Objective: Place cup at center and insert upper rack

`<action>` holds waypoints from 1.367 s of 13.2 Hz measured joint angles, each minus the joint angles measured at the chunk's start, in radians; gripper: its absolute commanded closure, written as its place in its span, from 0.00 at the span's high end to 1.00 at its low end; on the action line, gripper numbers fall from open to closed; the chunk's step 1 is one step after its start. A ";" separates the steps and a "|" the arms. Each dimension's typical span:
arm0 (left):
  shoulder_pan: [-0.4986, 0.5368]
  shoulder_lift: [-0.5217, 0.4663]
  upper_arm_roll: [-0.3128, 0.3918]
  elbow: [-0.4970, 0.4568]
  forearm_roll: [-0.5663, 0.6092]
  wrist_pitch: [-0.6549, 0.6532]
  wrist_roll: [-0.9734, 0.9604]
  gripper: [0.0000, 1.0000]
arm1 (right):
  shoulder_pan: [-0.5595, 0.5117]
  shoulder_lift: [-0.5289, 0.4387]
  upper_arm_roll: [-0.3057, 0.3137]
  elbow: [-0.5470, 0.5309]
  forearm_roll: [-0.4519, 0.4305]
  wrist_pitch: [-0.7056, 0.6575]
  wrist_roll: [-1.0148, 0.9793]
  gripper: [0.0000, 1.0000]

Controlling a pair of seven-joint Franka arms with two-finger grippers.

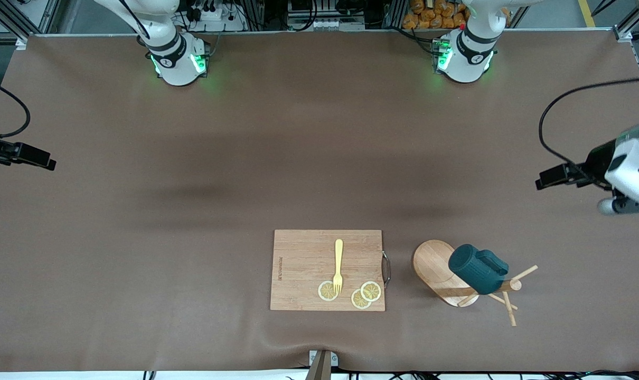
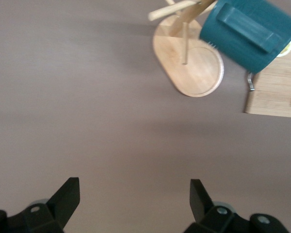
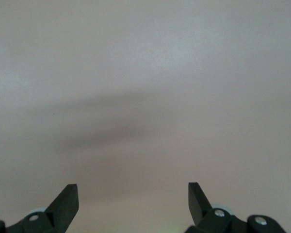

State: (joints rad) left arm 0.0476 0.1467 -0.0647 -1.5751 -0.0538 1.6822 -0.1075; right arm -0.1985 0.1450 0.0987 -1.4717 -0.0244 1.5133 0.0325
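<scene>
The dark teal ribbed cup [image 1: 475, 269] hangs on the light wooden mug tree, over its oval base [image 1: 433, 264], near the front edge toward the left arm's end. The thin peg arms [image 1: 509, 309] stick out past the cup. In the left wrist view the cup [image 2: 247, 31] and the base [image 2: 194, 68] show some way off. My left gripper [image 1: 615, 206] is up over bare table at the left arm's end, apart from the tree; it is open and empty [image 2: 134, 187]. My right gripper [image 3: 133, 189] is open and empty over bare table; the front view shows its black fingers at the left edge.
A rectangular wooden cutting board [image 1: 303, 264] lies beside the mug tree toward the right arm's end. It carries a yellow fork [image 1: 338, 264] and three lemon slices [image 1: 327, 290]. Its corner shows in the left wrist view [image 2: 276, 92]. A brown mat [image 1: 298, 158] covers the table.
</scene>
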 measured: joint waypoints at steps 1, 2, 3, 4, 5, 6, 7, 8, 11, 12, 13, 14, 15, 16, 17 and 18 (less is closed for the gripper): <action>-0.009 -0.039 -0.010 -0.034 0.023 0.001 -0.053 1.00 | 0.000 -0.002 -0.001 0.002 0.000 0.000 0.000 1.00; -0.022 -0.070 -0.016 -0.065 0.038 0.001 -0.105 1.00 | 0.000 -0.004 -0.002 0.003 0.000 0.000 0.000 1.00; -0.039 -0.096 -0.020 -0.094 0.051 0.001 -0.138 1.00 | -0.001 -0.005 -0.003 0.005 0.000 0.000 0.000 1.00; -0.051 -0.119 -0.026 -0.118 0.075 0.002 -0.155 1.00 | -0.001 -0.005 -0.003 0.007 0.000 0.000 0.000 1.00; -0.054 -0.139 -0.039 -0.135 0.096 0.003 -0.163 1.00 | -0.001 -0.005 -0.003 0.008 0.000 0.000 0.000 1.00; -0.054 -0.157 -0.051 -0.150 0.109 0.003 -0.166 1.00 | -0.001 -0.005 -0.004 0.008 0.000 0.000 0.000 1.00; -0.054 -0.174 -0.059 -0.163 0.112 0.003 -0.166 1.00 | -0.001 -0.005 -0.004 0.008 0.000 0.000 0.000 1.00; -0.054 -0.187 -0.061 -0.172 0.113 0.003 -0.166 1.00 | -0.001 -0.005 -0.004 0.008 0.000 0.000 0.000 1.00; -0.054 -0.201 -0.060 -0.186 0.113 0.006 -0.166 1.00 | -0.001 -0.005 -0.004 0.008 0.000 0.000 0.000 1.00; -0.054 -0.201 -0.060 -0.187 0.113 0.008 -0.166 1.00 | -0.001 -0.005 -0.004 0.008 0.000 0.000 0.000 1.00; -0.054 -0.201 -0.060 -0.188 0.109 0.008 -0.166 1.00 | -0.001 -0.005 -0.004 0.008 0.000 -0.001 0.000 1.00; -0.054 -0.201 -0.060 -0.189 0.102 0.009 -0.166 1.00 | -0.001 -0.005 -0.004 0.008 0.000 -0.001 0.000 1.00; -0.054 -0.201 -0.060 -0.189 0.094 0.009 -0.166 1.00 | -0.001 -0.005 -0.004 0.008 0.000 -0.002 0.000 1.00; -0.053 -0.201 -0.060 -0.189 0.089 0.008 -0.166 1.00 | -0.001 -0.005 -0.004 0.008 0.000 -0.003 0.000 1.00; -0.052 -0.201 -0.060 -0.189 0.087 0.006 -0.166 1.00 | -0.001 -0.005 -0.004 0.008 0.000 -0.004 0.000 1.00; -0.051 -0.201 -0.060 -0.189 0.085 0.003 -0.166 1.00 | -0.001 -0.005 -0.004 0.008 0.000 -0.005 0.000 1.00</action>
State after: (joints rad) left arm -0.0032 -0.0544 -0.1250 -1.7645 0.0310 1.6852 -0.2732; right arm -0.1992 0.1396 0.0948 -1.4641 -0.0244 1.5087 0.0323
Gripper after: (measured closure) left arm 0.000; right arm 0.000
